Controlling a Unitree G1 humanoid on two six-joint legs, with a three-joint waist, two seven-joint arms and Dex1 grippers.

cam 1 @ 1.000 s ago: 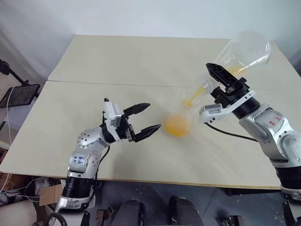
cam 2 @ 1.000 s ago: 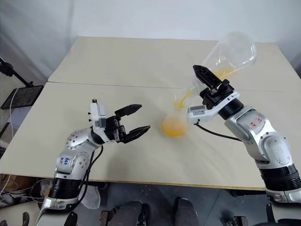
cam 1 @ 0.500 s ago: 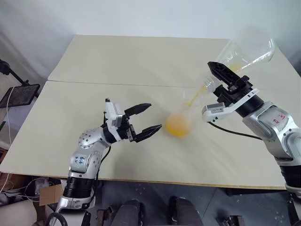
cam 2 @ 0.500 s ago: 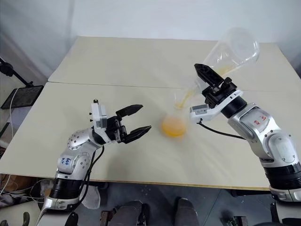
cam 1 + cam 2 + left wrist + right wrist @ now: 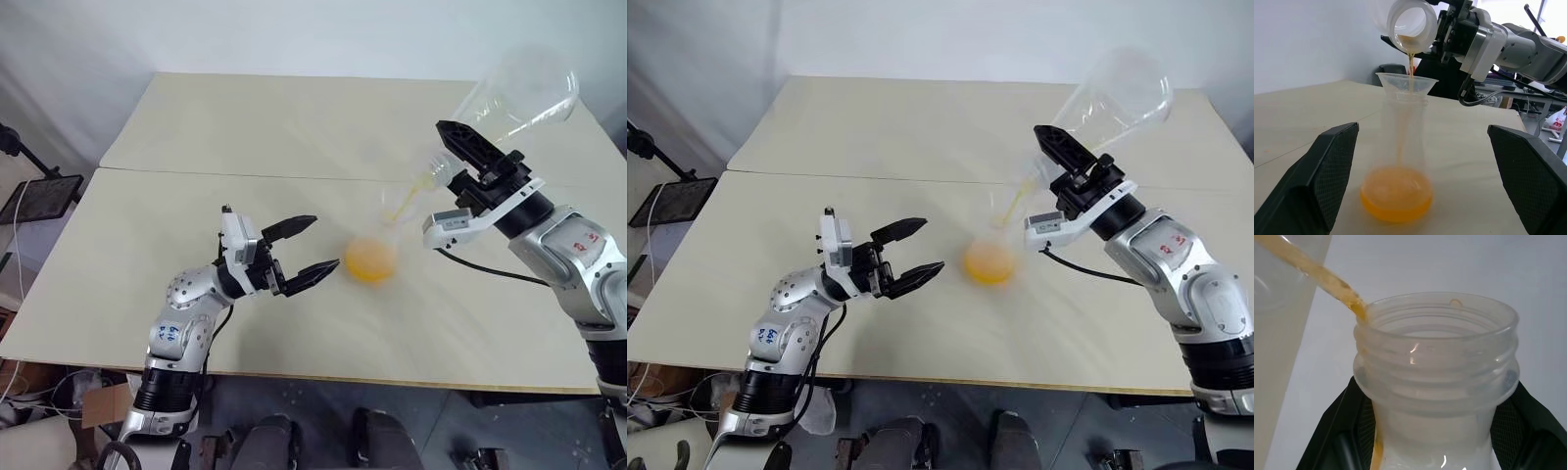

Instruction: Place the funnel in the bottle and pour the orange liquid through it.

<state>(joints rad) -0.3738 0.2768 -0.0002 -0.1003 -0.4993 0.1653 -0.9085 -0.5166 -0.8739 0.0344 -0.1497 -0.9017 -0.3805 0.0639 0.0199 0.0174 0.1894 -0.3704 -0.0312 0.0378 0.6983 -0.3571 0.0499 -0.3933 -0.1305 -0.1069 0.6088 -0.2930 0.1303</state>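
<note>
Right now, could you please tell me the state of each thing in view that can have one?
funnel: seated upright in the bottle's neck, catching the stream.
bottle: upright on the table, unheld, orange liquid pooled at its base.
flask: tipped mouth-down over the funnel, pouring, nearly drained.
right claw: shut on the flask's neck.
left claw: open, beside the bottle, apart from it.

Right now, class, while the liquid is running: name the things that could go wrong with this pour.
1. The bottle stands free on the table; the left end effector is open beside it, not touching, so a knock could tip it.
2. The funnel is small and the orange liquid falls in a thin stream from the raised flask, gripped at its neck by the right end effector; a small drift could miss it.
3. Liquid trails down the flask's neck, so it may drip.
</note>
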